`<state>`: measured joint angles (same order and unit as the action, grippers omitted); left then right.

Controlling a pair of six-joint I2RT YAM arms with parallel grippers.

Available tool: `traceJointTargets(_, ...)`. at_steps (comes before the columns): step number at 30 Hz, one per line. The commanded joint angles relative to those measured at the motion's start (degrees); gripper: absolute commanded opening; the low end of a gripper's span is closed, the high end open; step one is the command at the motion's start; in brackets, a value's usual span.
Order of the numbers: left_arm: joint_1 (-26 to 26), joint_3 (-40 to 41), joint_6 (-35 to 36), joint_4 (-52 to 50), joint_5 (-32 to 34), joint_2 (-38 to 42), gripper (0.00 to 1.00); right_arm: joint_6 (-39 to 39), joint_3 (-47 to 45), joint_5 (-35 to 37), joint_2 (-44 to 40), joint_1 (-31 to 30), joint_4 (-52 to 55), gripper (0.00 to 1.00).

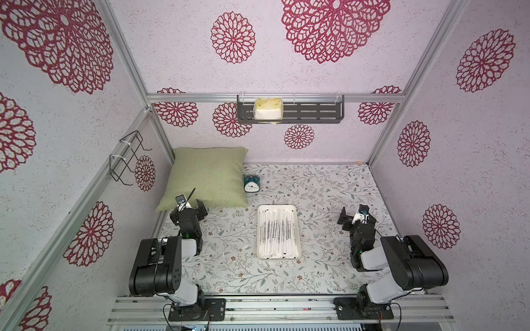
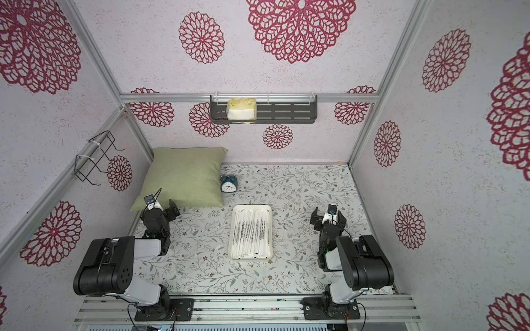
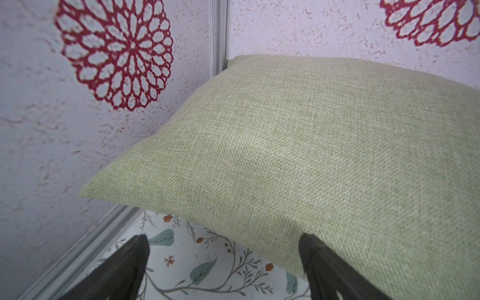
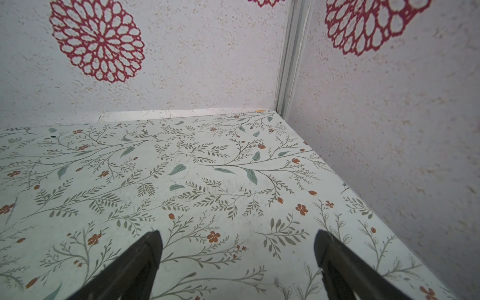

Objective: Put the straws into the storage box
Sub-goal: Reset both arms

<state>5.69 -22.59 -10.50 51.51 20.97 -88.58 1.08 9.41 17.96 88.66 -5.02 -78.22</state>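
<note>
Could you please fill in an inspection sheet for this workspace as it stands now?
Surface: floral-print table, flat, no spill seen.
Job's things: straws lie lengthwise in the storage box; none seen outside.
Clutter: green pillow and alarm clock at far left.
Grippers: left gripper open, empty, by the pillow; right gripper open, empty, above the table.
Cables: black cable looping at left wrist.
Surroundings: wall shelf holding a yellow-white pack; wire rack on side wall.
</note>
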Motion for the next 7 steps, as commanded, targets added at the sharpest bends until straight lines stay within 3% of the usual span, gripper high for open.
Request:
traceJointTargets(1,-0.42,-0.65,0.77,0.58,0.78,-0.37,0.98,0.61,0.83,-0.11,-0.42,0.09,-2.44,0.99)
traceJointTargets(4,-2.78,-0.22,2.73,1.78,5.18,-0.75,0.98,0.59,0.93,-0.11,-0.5,0.09,-2.24,0.99)
traceJointTargets(7,-2.53,-0.12,2.05,2.24,5.54,-0.58,0.98,0.69,0.86,-0.09,-0.51,0.07,-2.21,0.99)
